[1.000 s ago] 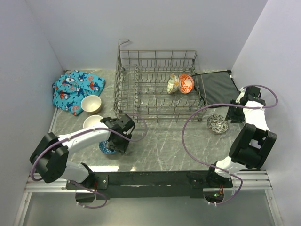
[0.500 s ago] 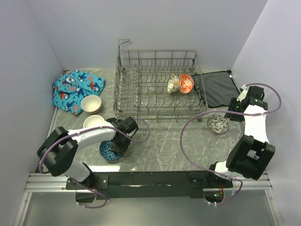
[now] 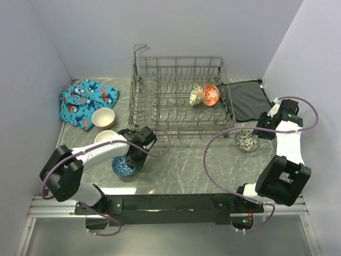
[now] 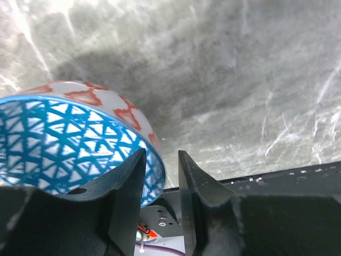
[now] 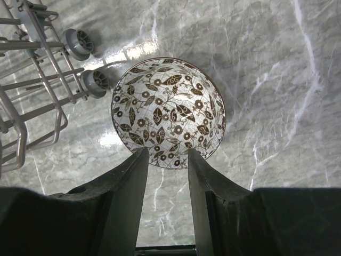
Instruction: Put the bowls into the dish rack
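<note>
Your left gripper (image 3: 134,153) is near the front-left corner of the grey marbled table (image 3: 186,157). Its jaws are closing on the rim of the round blue triangle-patterned ceramic bowl (image 3: 122,166). In the left wrist view that rim passes between the two fingers (image 4: 125,186), and the bowl (image 4: 69,141) is tilted so its red-patterned outside shows. It seems to be still on the surface, though the shadow under it does not settle that.

Your right gripper (image 3: 262,129) hangs near the right edge with its jaws open and holding nothing. From the right wrist the gripper (image 5: 168,154) frames the round white bowl with a dark leaf pattern (image 5: 168,112). This bowl (image 3: 246,140) sits upright on the table, just beside the rack's front-right corner wheels.

The large grey metal wire dish rack (image 3: 178,109) stands along the back edge, at the middle. In its right half, a cream bowl with orange leaves (image 3: 196,95) and an orange-red patterned bowl (image 3: 211,94) stand on edge, touching.

A plain cream round bowl (image 3: 103,117) and a second plain cream bowl (image 3: 105,137) sit near the left edge. Both are beside the crumpled blue printed cloth (image 3: 85,101). A flat dark grey mat (image 3: 246,100) lies in the back-right corner.
</note>
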